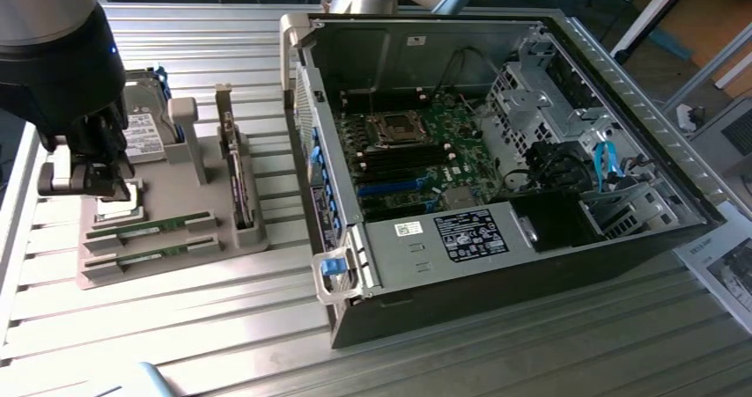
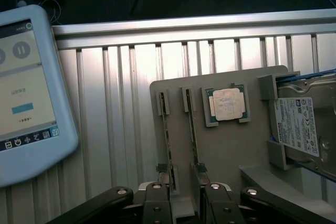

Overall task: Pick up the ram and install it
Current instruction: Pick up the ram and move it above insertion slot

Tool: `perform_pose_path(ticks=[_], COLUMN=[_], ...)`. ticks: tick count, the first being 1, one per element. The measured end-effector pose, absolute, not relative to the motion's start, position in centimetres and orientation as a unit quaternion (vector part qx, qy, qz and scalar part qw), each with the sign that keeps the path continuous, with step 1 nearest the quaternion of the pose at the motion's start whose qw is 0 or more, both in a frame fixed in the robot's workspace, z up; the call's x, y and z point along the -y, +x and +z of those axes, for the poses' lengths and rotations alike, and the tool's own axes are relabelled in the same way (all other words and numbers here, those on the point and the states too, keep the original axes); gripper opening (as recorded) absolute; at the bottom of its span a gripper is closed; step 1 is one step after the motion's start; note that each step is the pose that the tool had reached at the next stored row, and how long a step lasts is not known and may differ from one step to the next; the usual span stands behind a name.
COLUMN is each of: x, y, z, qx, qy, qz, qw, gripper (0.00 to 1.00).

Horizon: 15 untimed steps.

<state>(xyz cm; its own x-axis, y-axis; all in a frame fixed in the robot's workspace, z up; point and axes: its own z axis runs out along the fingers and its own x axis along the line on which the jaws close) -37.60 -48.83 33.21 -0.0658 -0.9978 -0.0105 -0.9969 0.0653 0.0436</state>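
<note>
Starting with the exterior view: the black arm's end effector hangs over the grey parts fixture at about 9 o'clock in the picture, above the corner where the processor sits. It looks only partly open with nothing in it. Both sticks lie in their slots on the fixture. The inner ram stick is just beside the processor, and the outer ram stick is at its 6 o'clock, along the fixture's edge. The hard drive stands at the fixture's 12 o'clock end, and a dark card stands on edge along its 3 o'clock side. The open PC case takes up the 3 o'clock half of the ribbed tabletop. You can see the motherboard inside, with the labelled power supply at its 6 o'clock.

Wrist view: the end effector is only partly open and empty, its fingers hovering at one end of the outer ram stick and inner ram stick. Can't tell if they touch anything. The processor lies between the inner stick and the white-labelled hard drive. A teach pendant rests on the tabletop, apart from the fixture.
</note>
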Motion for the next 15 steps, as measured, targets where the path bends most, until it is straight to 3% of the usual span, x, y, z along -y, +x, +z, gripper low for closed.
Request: perform_pose_path(ticks=[15], x=[48.8], y=[-37.6], z=[31.1], qx=[0.730], qy=[0.683], qz=[-0.020], qw=[0.011], gripper=[0.31])
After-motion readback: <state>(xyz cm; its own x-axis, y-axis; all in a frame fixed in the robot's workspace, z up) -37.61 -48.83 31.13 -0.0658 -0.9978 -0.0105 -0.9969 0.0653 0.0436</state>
